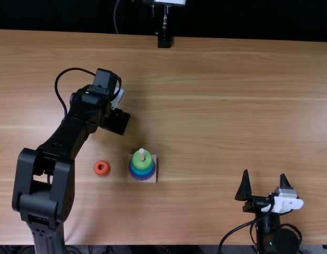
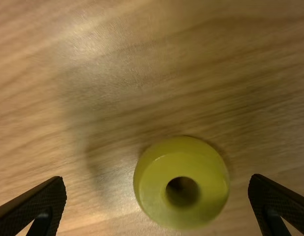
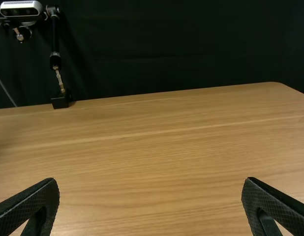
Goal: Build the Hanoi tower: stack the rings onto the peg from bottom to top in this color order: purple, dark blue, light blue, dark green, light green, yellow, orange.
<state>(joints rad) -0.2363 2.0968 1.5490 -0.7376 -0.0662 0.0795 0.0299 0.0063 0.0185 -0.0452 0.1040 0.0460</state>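
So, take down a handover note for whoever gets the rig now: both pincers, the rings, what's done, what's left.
Left pincer: open and empty, over the yellow ring on the table.
Right pincer: open and empty, away from the rings.
Orange ring: flat on the table, left of the tower in the top view.
Done: stack built up to a green ring on the peg.
Left: yellow, then orange on top.

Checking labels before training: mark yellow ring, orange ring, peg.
Yellow ring point(image 2: 184, 165): left wrist view, top face beside hole.
Orange ring point(image 1: 101, 173): top view, body beside hole.
Peg point(image 1: 142, 154): top view, exposed shaft.
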